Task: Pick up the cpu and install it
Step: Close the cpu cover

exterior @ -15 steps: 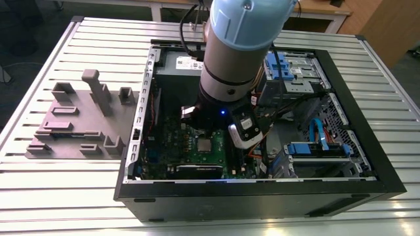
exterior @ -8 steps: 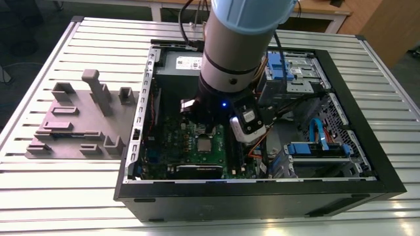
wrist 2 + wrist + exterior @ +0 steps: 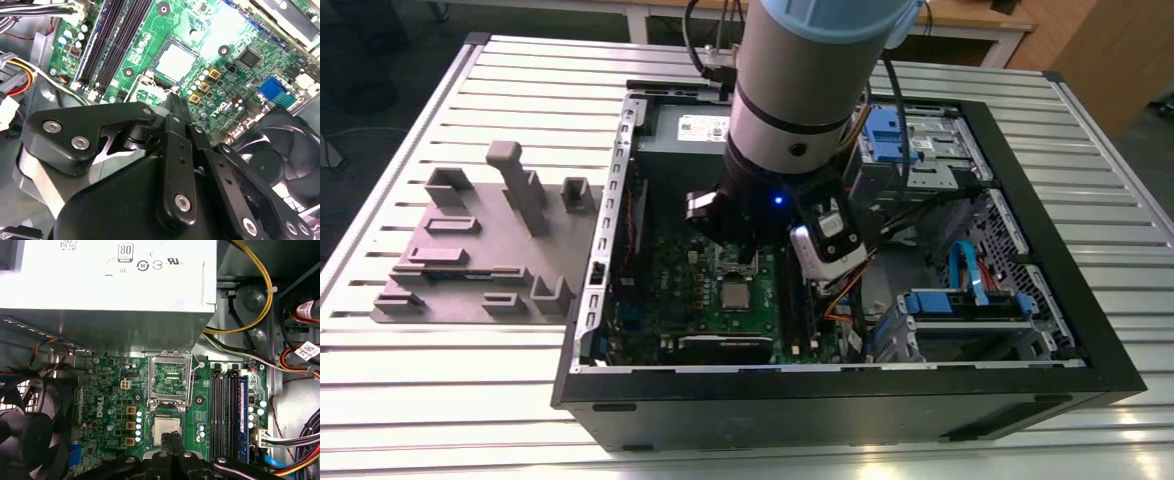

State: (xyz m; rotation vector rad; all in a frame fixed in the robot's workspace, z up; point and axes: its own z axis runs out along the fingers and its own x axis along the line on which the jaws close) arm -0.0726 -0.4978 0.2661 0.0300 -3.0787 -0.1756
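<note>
The cpu, a small square chip with a silver-grey top, lies flat in its socket on the green motherboard. In the exterior view it shows as a pale square near the middle of the board, directly under the arm. The socket's metal frame stands lifted open on the side of the chip toward the big grey power supply.

The gripper hangs just over the chip's near edge, and in both wrist views its two black fingers are pressed together with nothing between them. In the second wrist view the fingertip ends a little short of the chip. It does not touch the board.

Long black memory slots run beside the socket, and a black fan sits on the other side.

The board lies inside an open computer case on a ribbed metal table. A grey holder with upright blocks rests at the exterior view's left.
</note>
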